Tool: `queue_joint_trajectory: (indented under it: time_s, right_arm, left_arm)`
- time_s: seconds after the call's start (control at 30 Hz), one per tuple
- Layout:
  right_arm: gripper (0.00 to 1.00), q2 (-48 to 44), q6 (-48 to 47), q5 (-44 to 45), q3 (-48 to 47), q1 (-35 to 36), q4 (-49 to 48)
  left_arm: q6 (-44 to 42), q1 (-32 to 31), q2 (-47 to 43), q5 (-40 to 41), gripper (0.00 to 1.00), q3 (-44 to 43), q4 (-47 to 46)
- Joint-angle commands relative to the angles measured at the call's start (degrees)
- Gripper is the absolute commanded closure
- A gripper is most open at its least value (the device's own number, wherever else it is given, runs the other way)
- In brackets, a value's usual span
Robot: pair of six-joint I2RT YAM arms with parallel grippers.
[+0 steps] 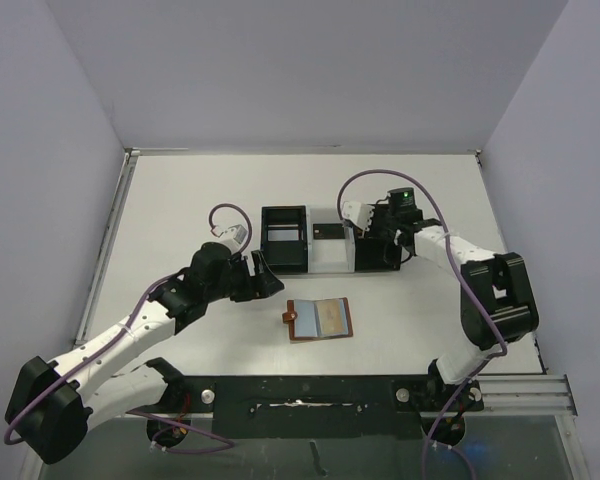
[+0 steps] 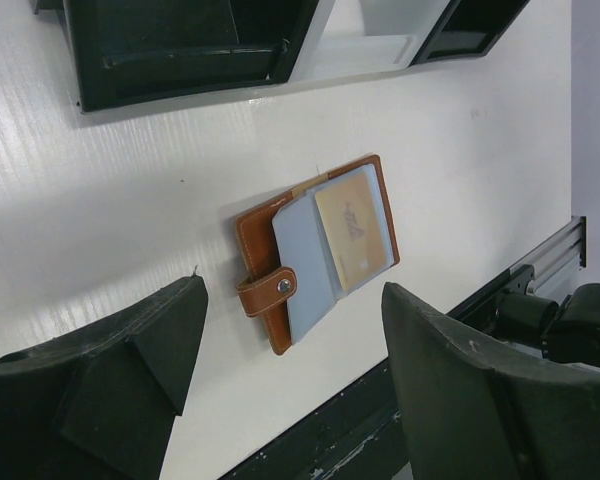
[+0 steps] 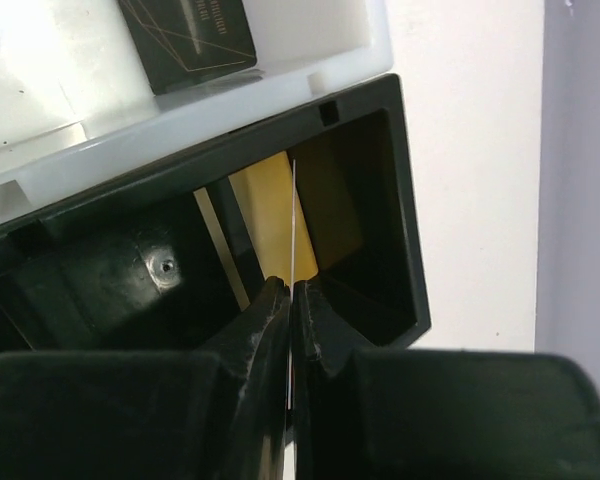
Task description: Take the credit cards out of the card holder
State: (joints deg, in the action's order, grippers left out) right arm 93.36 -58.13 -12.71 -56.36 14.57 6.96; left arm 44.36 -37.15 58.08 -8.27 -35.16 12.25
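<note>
The card holder [image 1: 320, 319] lies open on the table, brown leather [image 2: 255, 240] with blue-grey pockets up. A gold-tan credit card [image 2: 353, 232] shows in its right pocket [image 1: 332, 317]. My left gripper [image 1: 263, 278] hovers just left of it and above it, open and empty, with the snap tab seen between its fingers [image 2: 292, 290]. My right gripper [image 3: 292, 285] is shut on a thin credit card [image 3: 293, 200] seen edge-on, over the tray's right black compartment [image 1: 380, 250]. A gold surface [image 3: 265, 215] shows inside that compartment.
The black-and-white three-compartment tray [image 1: 330, 268] stands behind the card holder. A small black card [image 3: 185, 35] lies in its white middle section [image 1: 327, 231]. A black rail [image 1: 310, 390] runs along the near table edge.
</note>
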Motion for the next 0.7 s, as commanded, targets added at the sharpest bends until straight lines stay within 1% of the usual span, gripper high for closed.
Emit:
queue_joint_trajectory:
  time_s: [0.0,0.1,0.3,0.43,0.57,0.67]
  right_arm:
    - [0.99,2.37,-2.83,-0.48,-3.60,-0.07,-2.05]
    - [0.98,3.28,-2.73,-1.27,-2.72,-0.03,-6.46]
    - [0.97,6.21,-4.14,-1.07,-3.24,0.18,-7.74]
    - [0.95,7.42,-5.44,-1.96,-3.21,0.18,-7.05]
    - [0.94,8.60,-6.83,-2.36,-4.19,-0.14,-3.27]
    - [0.88,8.88,-6.68,-2.96,-4.40,-0.23,-1.62]
  left_arm:
    - [-0.75,0.53,-1.27,-1.19,0.30,-0.72,-1.31]
    - [-0.84,0.62,-1.41,-1.10,0.30,-0.88,-1.09]
    - [-1.12,0.81,-1.57,-1.22,0.30,-1.40,-0.74]
    - [-1.06,0.83,-2.37,-1.14,0.30,-1.26,-0.35]
    - [-1.31,1.00,-2.58,-1.14,0.30,-1.14,0.22]
    - [-1.29,1.11,-2.58,-1.34,0.30,-1.15,0.45]
